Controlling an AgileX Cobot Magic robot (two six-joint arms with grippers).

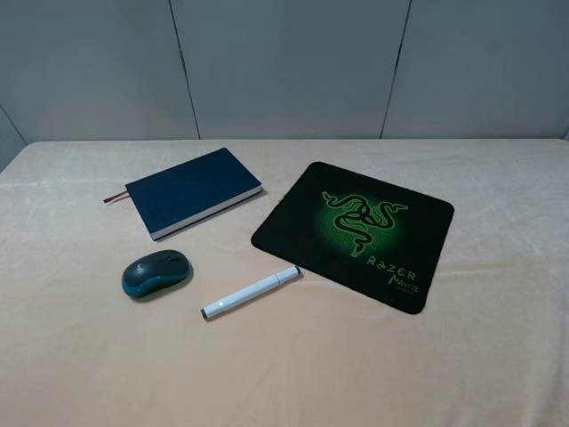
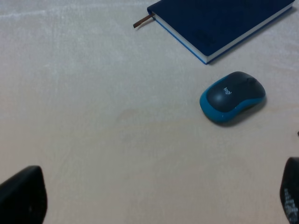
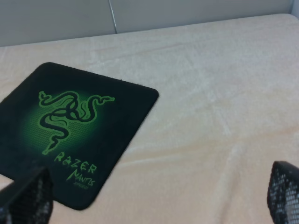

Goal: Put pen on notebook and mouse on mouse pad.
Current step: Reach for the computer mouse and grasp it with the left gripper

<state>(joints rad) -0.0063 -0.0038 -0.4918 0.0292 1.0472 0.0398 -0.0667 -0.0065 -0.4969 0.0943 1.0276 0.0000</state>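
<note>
The navy notebook (image 1: 193, 191) lies closed at the back left, its ribbon sticking out. In front of it sits the grey and teal mouse (image 1: 156, 272), and to the right of that the white pen (image 1: 250, 293) lies slanted on the cloth, its upper end close to the black mouse pad (image 1: 356, 233) with the green logo. Neither arm shows in the exterior high view. My left gripper (image 2: 156, 198) is open, hovering over bare cloth short of the mouse (image 2: 232, 97) and notebook (image 2: 219, 23). My right gripper (image 3: 154, 193) is open beside the mouse pad (image 3: 79, 126), nothing between its fingers.
A pale peach cloth (image 1: 498, 356) covers the whole table. Grey wall panels (image 1: 284, 62) stand behind the table's back edge.
</note>
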